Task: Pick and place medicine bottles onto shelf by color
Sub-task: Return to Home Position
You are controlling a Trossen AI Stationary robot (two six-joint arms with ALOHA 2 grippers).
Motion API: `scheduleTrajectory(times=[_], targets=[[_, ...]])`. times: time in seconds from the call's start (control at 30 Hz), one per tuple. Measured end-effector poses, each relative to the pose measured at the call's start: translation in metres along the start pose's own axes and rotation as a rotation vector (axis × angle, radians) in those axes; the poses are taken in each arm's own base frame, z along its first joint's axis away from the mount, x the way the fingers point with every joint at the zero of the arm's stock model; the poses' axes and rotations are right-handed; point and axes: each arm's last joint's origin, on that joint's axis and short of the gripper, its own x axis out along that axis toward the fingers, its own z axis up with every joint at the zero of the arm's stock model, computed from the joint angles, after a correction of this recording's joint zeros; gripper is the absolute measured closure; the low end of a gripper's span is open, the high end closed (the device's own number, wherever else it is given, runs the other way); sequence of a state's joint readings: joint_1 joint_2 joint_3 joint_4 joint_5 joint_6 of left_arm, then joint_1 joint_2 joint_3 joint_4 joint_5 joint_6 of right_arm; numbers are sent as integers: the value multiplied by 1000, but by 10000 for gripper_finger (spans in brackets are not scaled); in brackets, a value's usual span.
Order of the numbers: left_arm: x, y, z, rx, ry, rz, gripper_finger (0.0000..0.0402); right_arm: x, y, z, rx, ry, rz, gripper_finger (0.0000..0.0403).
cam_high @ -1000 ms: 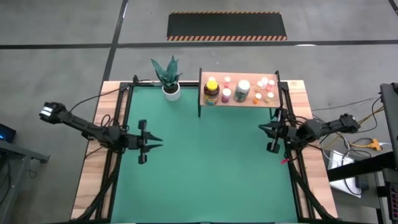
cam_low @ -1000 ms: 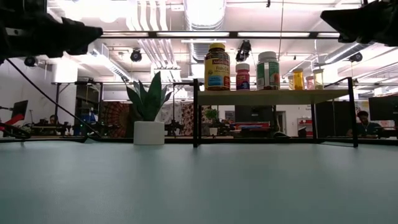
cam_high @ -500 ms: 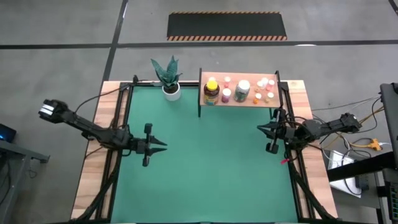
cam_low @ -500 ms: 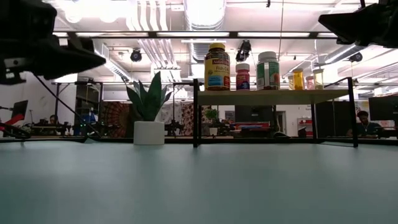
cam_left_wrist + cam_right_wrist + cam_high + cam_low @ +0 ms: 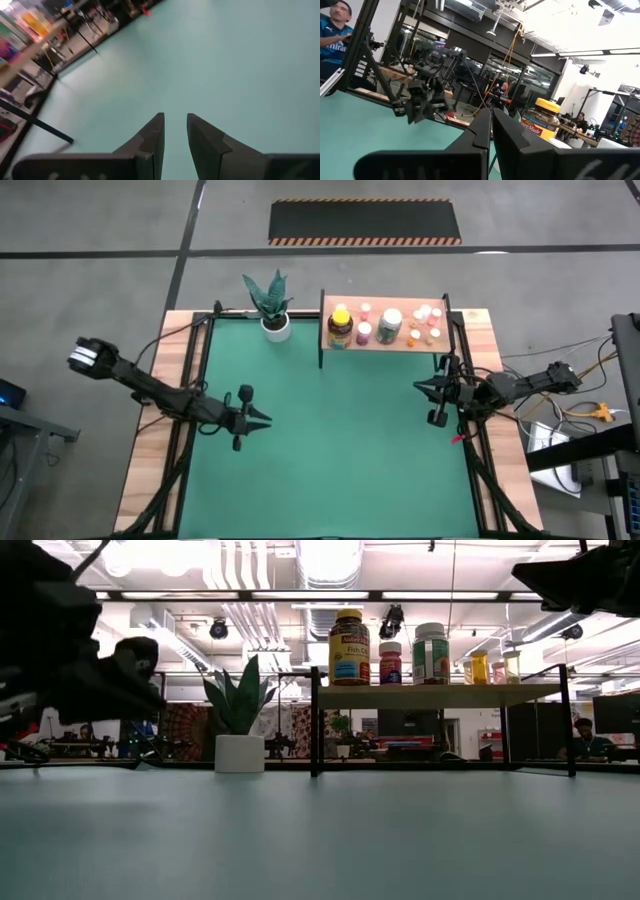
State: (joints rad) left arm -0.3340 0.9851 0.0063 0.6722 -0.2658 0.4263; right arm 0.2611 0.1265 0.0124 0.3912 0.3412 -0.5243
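Observation:
The medicine bottles stand on the shelf (image 5: 385, 340) at the table's far right: an amber one with a yellow cap (image 5: 340, 325), a pink one (image 5: 364, 332), a larger greenish one (image 5: 390, 325) and several small ones (image 5: 428, 326). In the low view they stand in a row on the board (image 5: 440, 695). My left gripper (image 5: 266, 420) hovers low over the green mat's left half, its fingers a narrow gap apart (image 5: 175, 127) with nothing between them. My right gripper (image 5: 420, 387) hangs at the mat's right edge, in front of the shelf, shut (image 5: 491, 122) and empty.
A white pot with a green plant (image 5: 272, 308) stands at the far edge, left of the shelf. The green mat (image 5: 330, 450) lies bare between the two arms. Black frame bars run along the table's left and right sides. People sit in the room beyond.
My left gripper has sunk toward the mat and tipped its fingers downward, while reaching a little farther toward the table's middle and near edge. Its finger gap looks the same.

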Motion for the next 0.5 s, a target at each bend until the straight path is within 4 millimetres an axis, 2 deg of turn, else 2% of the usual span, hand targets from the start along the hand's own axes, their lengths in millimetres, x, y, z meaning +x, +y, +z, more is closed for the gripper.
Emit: scheduleTrajectory(times=[0.5], targets=[[11, -15, -27, 64, 216, -98, 336, 0, 0, 0, 0, 0, 0, 394]])
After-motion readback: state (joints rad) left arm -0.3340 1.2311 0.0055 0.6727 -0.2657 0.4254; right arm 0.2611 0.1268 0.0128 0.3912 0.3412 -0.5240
